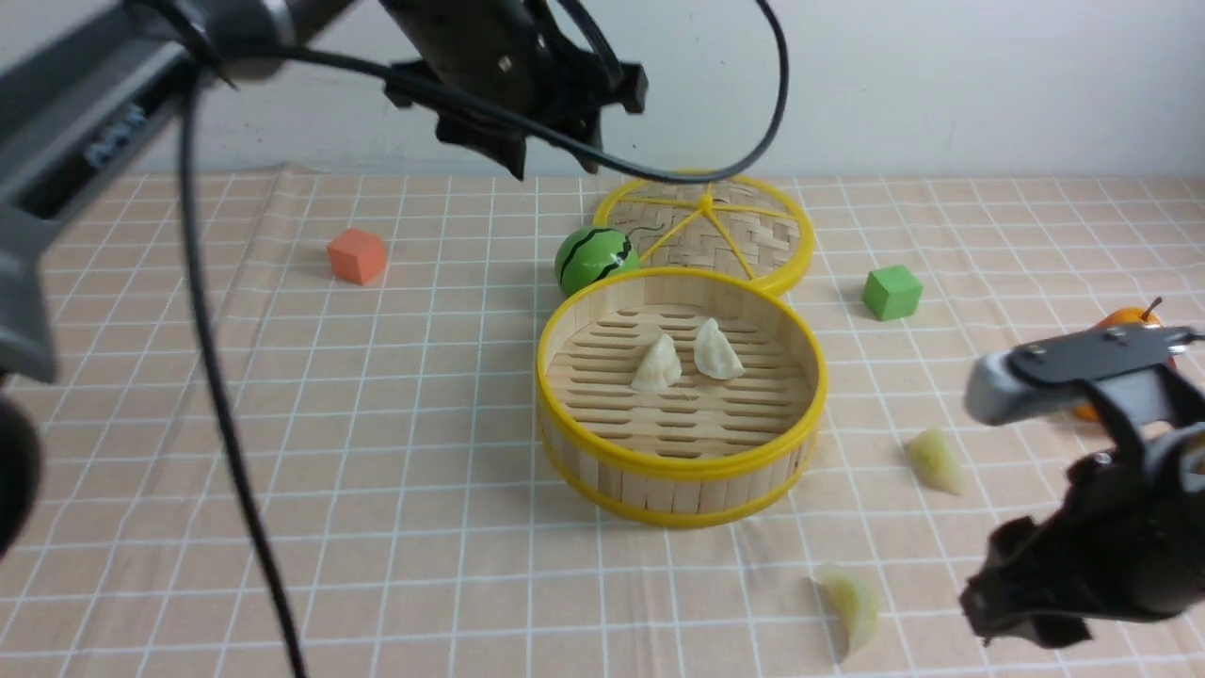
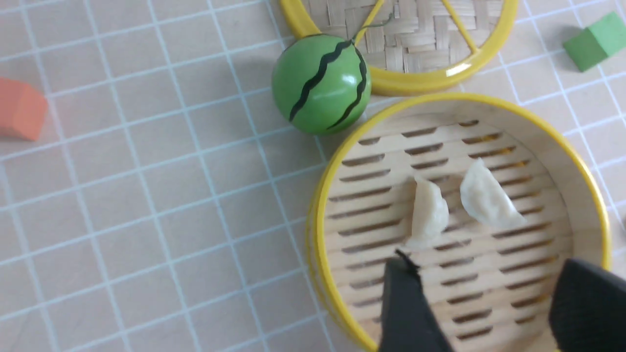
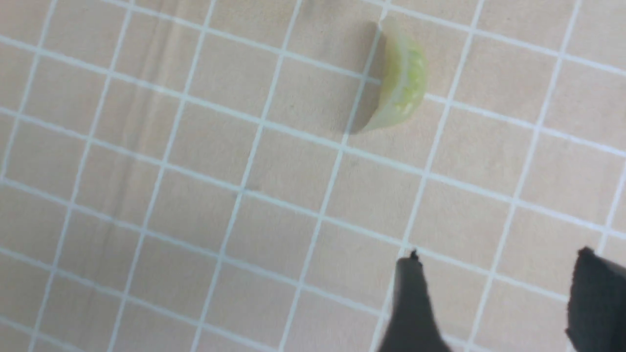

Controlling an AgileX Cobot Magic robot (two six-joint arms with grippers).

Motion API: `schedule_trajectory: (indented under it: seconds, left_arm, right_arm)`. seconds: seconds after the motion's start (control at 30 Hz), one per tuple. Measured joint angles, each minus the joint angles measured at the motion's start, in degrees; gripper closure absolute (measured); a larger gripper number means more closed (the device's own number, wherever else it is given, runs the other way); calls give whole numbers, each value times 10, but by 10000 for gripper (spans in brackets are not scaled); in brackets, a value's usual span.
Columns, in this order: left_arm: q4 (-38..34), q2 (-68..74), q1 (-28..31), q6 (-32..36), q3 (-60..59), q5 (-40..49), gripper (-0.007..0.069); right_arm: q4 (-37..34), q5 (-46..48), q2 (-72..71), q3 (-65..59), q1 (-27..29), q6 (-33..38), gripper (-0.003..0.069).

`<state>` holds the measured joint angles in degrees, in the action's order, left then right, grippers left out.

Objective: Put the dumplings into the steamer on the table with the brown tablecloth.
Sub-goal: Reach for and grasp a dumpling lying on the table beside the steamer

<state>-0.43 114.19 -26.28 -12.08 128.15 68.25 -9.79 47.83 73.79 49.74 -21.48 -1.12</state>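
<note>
The steamer [image 1: 680, 476], a round shallow bamboo tray with a slatted floor and yellow rims, sits upright in the middle of the front frame on the tablecloth [image 1: 395, 424]. The cloth is tan with thin white grid lines and a few creases, and it covers the table [image 1: 141, 584]. Near the centre of the steamer's floor lie the left white dumpling [image 1: 657, 364] and the right white dumpling [image 1: 717, 350], just beside each other with a narrow gap between. The upper green dumpling [image 1: 936, 460] lies on the cloth right of the steamer. The lower green dumpling [image 1: 852, 607] lies at the lower right of the frame, apart from it.
</note>
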Motion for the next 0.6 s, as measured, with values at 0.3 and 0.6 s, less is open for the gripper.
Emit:
schedule_trajectory:
  seconds: [0.3,0.6]
  left_arm:
    - [4,-119,-1,43,0,32,638]
    - [35,-244,-1,36,-75,32,638]
  right_arm:
    - [15,-28,250,139,-25,18,88]
    - [98,-29,331,177,-74,-43,312]
